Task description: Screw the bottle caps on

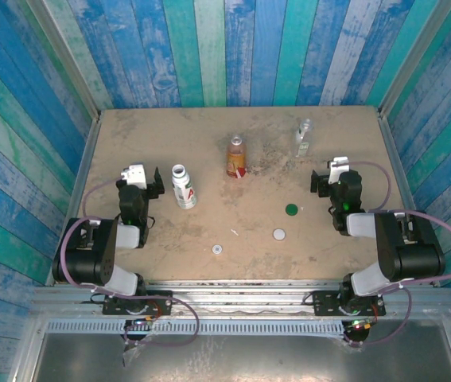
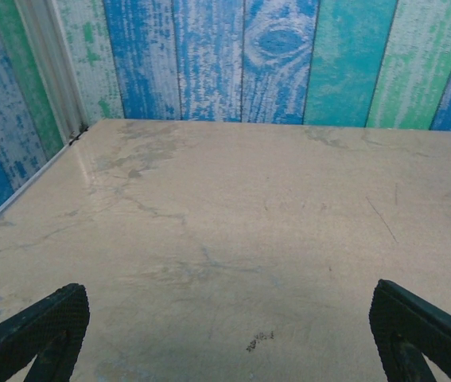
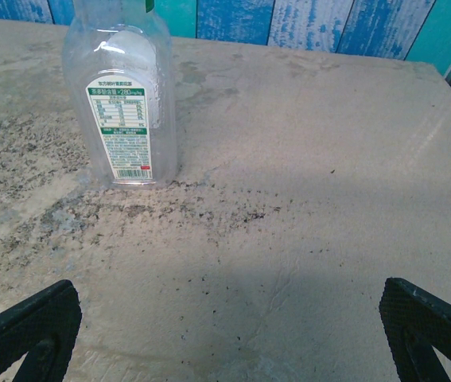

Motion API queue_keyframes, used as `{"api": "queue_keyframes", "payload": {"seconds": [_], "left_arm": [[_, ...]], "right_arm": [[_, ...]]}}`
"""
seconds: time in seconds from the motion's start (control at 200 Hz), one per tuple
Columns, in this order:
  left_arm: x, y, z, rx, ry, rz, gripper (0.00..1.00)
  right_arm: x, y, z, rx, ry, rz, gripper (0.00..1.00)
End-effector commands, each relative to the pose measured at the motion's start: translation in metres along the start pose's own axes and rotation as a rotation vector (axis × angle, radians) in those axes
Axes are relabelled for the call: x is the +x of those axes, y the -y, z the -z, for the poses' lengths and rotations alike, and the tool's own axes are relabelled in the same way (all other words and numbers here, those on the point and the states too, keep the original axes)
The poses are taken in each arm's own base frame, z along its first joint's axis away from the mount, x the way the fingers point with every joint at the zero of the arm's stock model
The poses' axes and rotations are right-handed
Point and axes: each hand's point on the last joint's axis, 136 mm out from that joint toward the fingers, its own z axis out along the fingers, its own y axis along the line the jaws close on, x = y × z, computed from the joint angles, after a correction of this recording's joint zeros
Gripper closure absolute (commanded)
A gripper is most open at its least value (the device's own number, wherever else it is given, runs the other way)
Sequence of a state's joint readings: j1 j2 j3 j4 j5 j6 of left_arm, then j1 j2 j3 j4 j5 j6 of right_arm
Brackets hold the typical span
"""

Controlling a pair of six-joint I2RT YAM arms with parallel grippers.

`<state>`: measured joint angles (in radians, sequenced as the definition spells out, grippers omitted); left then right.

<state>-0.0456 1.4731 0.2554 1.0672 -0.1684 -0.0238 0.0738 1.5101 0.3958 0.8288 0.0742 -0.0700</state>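
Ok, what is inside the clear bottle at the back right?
The clear bottle looks empty: the table shows through its sides. Its white label hides the part behind it.

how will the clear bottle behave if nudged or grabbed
The clear bottle looks empty, so probably light and easy to slide. It stands upright, tall and narrow, so a high push may tip it. Its see-through walls would likely flex under a squeeze.
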Motion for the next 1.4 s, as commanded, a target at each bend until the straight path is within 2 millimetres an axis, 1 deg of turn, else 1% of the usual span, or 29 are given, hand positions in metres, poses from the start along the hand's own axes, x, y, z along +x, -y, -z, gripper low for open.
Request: {"api": "queue_keyframes", "payload": {"seconds": [0.0, 0.11, 0.125, 0.145, 0.23, 0.255, 0.321, 0.391, 0.481, 0.556, 0.596, 0.666, 0.701, 0.791, 0.872, 0.942, 0.997, 1.077, 1.102, 1.237, 1.322, 1.393], "left_arm": [[-0.015, -0.016, 0.011, -0.081, 0.04, 0.04, 0.06], [-0.025, -0.023, 0.021, -0.109, 0.042, 0.053, 0.06], [-0.023, -0.024, 0.022, -0.118, 0.035, 0.053, 0.06], [-0.03, -0.026, 0.026, -0.125, 0.054, 0.06, 0.06], [-0.04, -0.035, 0.038, -0.163, 0.089, 0.087, 0.06], [-0.042, -0.036, 0.042, -0.169, 0.1, 0.095, 0.06], [-0.055, -0.038, 0.051, -0.167, 0.14, 0.117, 0.06], [-0.07, -0.035, 0.058, -0.14, 0.168, 0.143, 0.06], [-0.097, -0.019, 0.069, -0.038, 0.242, 0.151, 0.06], [-0.116, 0.007, 0.078, 0.089, 0.291, 0.117, 0.06], [-0.123, 0.026, 0.084, 0.147, 0.316, 0.077, 0.06], [-0.129, 0.06, 0.095, 0.248, 0.347, -0.016, 0.06], [-0.131, 0.073, 0.1, 0.291, 0.359, -0.041, 0.06], [-0.128, 0.1, 0.107, 0.424, 0.357, -0.076, 0.06], [-0.119, 0.112, 0.107, 0.481, 0.338, -0.086, 0.06], [-0.104, 0.12, 0.103, 0.519, 0.302, -0.073, 0.06], [-0.095, 0.123, 0.101, 0.541, 0.299, -0.063, 0.06], [-0.087, 0.129, 0.099, 0.572, 0.28, -0.045, 0.06], [-0.086, 0.13, 0.098, 0.571, 0.28, -0.041, 0.06], [-0.069, 0.13, 0.088, 0.553, 0.24, -0.051, 0.06], [-0.068, 0.127, 0.083, 0.532, 0.242, -0.007, 0.06], [-0.062, 0.127, 0.077, 0.524, 0.219, 0.018, 0.06]], "right_arm": [[-0.013, -0.002, 0.005, 0.003, 0.031, 0.022, 0.0], [-0.027, 0.0, 0.019, 0.025, 0.028, 0.015, 0.0], [-0.03, 0.0, 0.021, 0.028, 0.029, 0.011, 0.0], [-0.032, 0.0, 0.024, 0.027, 0.027, 0.007, 0.0], [-0.044, -0.003, 0.036, 0.018, 0.041, -0.004, 0.0], [-0.047, -0.006, 0.039, 0.01, 0.043, -0.001, 0.0], [-0.057, -0.013, 0.049, -0.019, 0.06, 0.011, 0.0], [-0.07, -0.025, 0.059, -0.068, 0.082, 0.024, 0.0], [-0.086, -0.043, 0.072, -0.137, 0.107, 0.045, 0.0], [-0.097, -0.057, 0.081, -0.191, 0.123, 0.058, 0.0], [-0.1, -0.064, 0.084, -0.211, 0.123, 0.064, 0.0], [-0.105, -0.072, 0.086, -0.226, 0.128, 0.079, 0.0], [-0.107, -0.077, 0.086, -0.233, 0.129, 0.091, 0.0], [-0.11, -0.087, 0.086, -0.247, 0.13, 0.117, 0.0], [-0.112, -0.095, 0.086, -0.261, 0.131, 0.129, 0.0], [-0.113, -0.101, 0.085, -0.275, 0.129, 0.136, 0.0], [-0.114, -0.106, 0.084, -0.285, 0.13, 0.141, 0.0], [-0.111, -0.109, 0.079, -0.293, 0.123, 0.137, 0.0], [-0.109, -0.111, 0.078, -0.296, 0.119, 0.136, 0.0], [-0.107, -0.115, 0.075, -0.311, 0.111, 0.136, 0.0], [-0.107, -0.116, 0.073, -0.311, 0.109, 0.143, 0.0], [-0.106, -0.116, 0.072, -0.311, 0.105, 0.143, 0.0]]}}
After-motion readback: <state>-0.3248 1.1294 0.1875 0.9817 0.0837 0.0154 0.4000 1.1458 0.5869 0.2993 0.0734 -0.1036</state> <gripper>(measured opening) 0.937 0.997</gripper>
